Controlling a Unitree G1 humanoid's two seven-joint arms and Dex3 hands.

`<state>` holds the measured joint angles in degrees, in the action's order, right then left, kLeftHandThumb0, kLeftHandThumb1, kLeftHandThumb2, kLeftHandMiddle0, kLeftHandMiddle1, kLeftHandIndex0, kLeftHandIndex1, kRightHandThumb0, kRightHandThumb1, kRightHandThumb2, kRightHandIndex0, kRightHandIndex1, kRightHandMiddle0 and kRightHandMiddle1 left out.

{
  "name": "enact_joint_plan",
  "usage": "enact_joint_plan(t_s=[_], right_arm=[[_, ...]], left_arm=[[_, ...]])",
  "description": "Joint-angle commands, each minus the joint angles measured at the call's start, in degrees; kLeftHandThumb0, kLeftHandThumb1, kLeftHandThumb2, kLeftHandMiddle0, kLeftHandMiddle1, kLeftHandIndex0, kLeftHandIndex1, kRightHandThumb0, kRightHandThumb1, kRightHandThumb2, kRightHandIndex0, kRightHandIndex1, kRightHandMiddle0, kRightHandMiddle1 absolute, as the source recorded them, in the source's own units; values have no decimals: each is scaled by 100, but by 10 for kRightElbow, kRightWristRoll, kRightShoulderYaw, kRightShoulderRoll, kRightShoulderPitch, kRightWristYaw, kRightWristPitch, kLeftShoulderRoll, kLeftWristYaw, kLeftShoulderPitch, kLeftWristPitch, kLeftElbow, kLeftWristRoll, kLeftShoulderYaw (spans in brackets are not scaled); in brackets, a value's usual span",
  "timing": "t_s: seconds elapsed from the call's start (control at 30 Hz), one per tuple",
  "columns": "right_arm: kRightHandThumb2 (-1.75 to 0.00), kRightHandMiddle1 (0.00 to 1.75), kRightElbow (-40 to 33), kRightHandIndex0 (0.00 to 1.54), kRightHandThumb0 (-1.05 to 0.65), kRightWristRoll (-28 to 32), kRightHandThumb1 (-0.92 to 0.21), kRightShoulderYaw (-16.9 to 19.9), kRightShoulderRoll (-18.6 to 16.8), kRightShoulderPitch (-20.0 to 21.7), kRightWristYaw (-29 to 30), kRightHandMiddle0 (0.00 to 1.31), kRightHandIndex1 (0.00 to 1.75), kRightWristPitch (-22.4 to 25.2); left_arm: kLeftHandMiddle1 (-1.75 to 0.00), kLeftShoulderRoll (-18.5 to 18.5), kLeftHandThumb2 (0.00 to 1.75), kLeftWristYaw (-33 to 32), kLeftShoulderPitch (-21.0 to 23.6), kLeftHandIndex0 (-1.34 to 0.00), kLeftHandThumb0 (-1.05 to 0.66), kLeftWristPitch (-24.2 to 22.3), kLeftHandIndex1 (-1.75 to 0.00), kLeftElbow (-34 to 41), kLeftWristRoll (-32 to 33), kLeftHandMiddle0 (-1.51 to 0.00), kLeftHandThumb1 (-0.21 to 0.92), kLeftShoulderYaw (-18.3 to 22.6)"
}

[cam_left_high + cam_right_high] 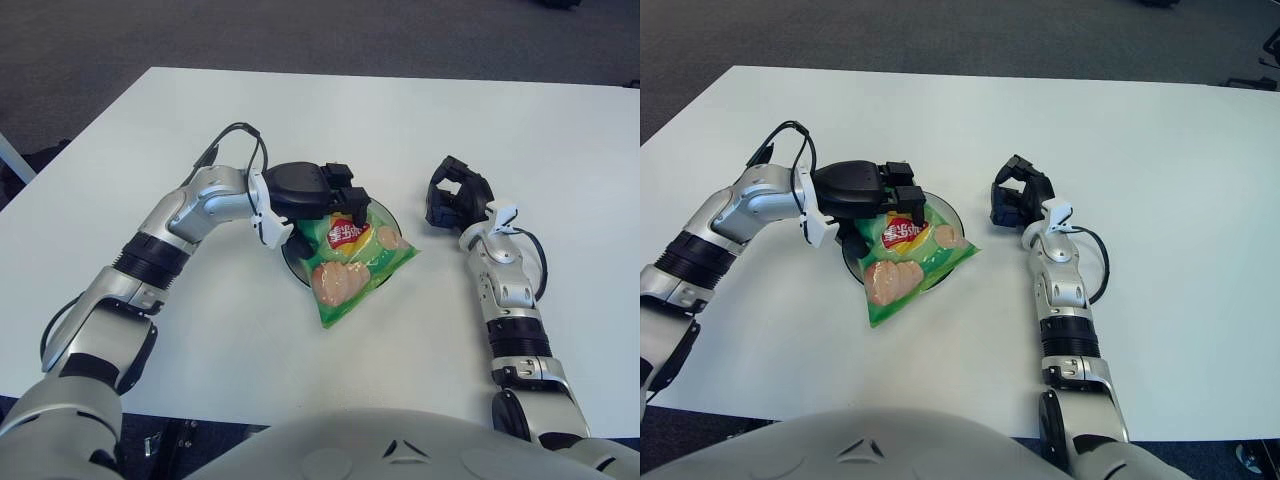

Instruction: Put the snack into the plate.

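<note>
Over the plate (291,254), left hand (318,194) closed on snack bag (352,262)

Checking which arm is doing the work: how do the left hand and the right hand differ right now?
The left hand is over the plate, fingers closed on the top of the snack bag; the right hand is beside the plate on its right and holds nothing. The left arm reaches inward; the right points straight ahead. Both hands are black.
</note>
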<state>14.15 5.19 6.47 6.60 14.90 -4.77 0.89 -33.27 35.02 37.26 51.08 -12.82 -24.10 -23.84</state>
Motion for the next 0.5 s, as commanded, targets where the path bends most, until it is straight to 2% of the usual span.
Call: enact_joint_plan(t_s=[0.0,0.03,0.13,0.27,0.47], right_arm=[[-135,175,35,123,-49,-5,-29,-2,-6,-48,5,64,175,28],[-136,175,34,124,-49,-5,-29,-2,-6,-48,6,64,175,29],[-137,175,31,126,-50,-6,-28,-2,-7,-48,10,65,175,35],[-139,175,26,128,-51,-4,-26,-1,-8,-47,17,67,175,52],[-138,175,21,124,-50,-2,-27,-1,-10,-47,24,66,175,63]], left_arm=[[-10,-14,75,25,9,0,-79,5,-36,-15,7,0,52,-12],[-6,-16,70,28,12,0,-85,6,-24,-16,15,0,57,-11],[-2,-14,52,31,14,0,-96,10,-8,-20,27,0,69,-10],[0,-5,32,32,9,0,-103,16,-2,-31,61,0,81,-7],[0,4,22,86,-8,0,-102,-47,0,-25,171,0,84,-8]])
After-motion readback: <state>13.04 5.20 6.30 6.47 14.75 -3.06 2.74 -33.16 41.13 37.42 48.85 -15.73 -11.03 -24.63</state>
